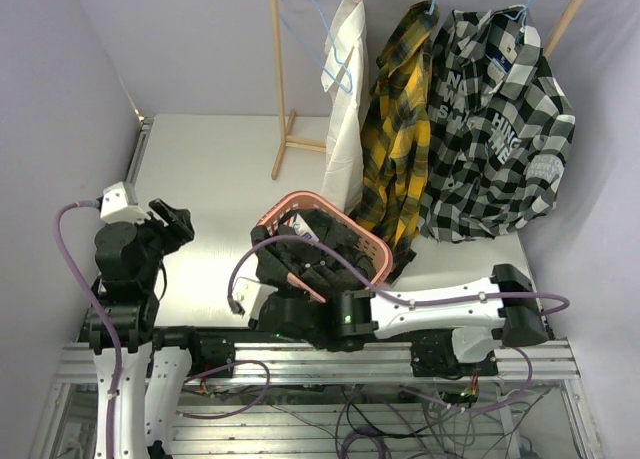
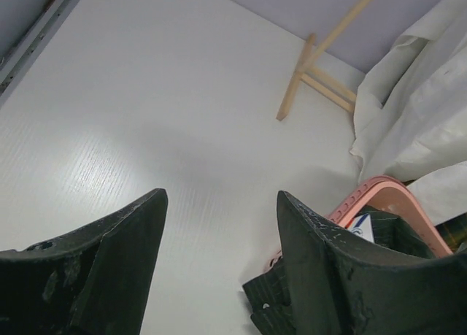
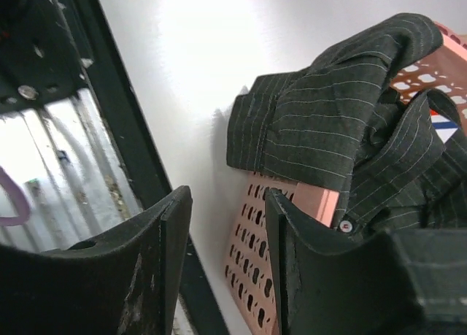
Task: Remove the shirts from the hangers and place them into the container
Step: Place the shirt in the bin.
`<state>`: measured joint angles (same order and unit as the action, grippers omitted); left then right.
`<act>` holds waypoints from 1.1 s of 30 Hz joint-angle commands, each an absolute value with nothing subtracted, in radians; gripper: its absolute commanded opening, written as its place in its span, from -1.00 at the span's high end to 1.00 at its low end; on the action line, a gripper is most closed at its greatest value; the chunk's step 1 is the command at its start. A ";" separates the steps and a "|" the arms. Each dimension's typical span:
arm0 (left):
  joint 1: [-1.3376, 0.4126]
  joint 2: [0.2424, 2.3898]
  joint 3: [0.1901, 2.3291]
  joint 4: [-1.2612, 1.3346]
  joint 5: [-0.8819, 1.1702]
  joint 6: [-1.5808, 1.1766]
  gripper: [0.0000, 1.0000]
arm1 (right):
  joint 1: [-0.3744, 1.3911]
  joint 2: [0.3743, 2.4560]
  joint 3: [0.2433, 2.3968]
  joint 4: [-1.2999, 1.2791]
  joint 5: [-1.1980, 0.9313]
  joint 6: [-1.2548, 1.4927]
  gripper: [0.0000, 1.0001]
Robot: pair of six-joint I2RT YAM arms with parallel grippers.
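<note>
- Black fingers of the right end effector (image 3: 225, 203) fill the foreground of its wrist view. We see them parted by a narrow gap with nothing between them, low beside the near wall of the salmon-pink lattice-sided plastic basket (image 3: 255, 266).
- We see the dark pinstriped button shirt (image 3: 328, 123) bunched in that basket, with one fold draped over the rim and down the outside wall.
- We judge the step in hand to be settling this shirt. We would nudge the overhanging fold inward over the rim, then lift straight up so no finger catches cloth or lattice.
- We find the left end effector (image 2: 220, 203) spread wide and empty above the bare white tabletop (image 2: 146, 94), to the left of the basket and apart from it.
- Three shirts hang on the wooden rack (image 1: 282, 79): a plain white shirt (image 1: 347, 129), a yellow-and-black plaid shirt (image 1: 400, 119) and a black-and-white checked shirt with lettering (image 1: 500, 119). A bare light blue wire hanger (image 1: 326, 27) hangs beside the white one.
- We would take the white shirt next, as it hangs nearest the basket, steadying its hanger with one arm while the other draws a shoulder off.
</note>
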<state>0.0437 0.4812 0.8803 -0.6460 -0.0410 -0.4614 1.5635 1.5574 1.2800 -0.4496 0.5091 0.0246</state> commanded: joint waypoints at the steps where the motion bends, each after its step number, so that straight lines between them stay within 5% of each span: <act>1: 0.040 0.478 0.825 -0.533 -0.044 -0.389 -0.44 | 1.606 1.647 1.269 -0.412 0.673 -0.103 0.09; 16: 0.041 0.571 0.810 -0.513 0.017 -0.276 -0.47 | 1.656 1.933 1.281 -0.331 0.888 -0.486 0.02; 33: 0.041 0.572 0.795 -0.519 0.018 -0.287 -0.47 | 1.608 1.932 1.139 -0.030 0.875 -0.608 0.07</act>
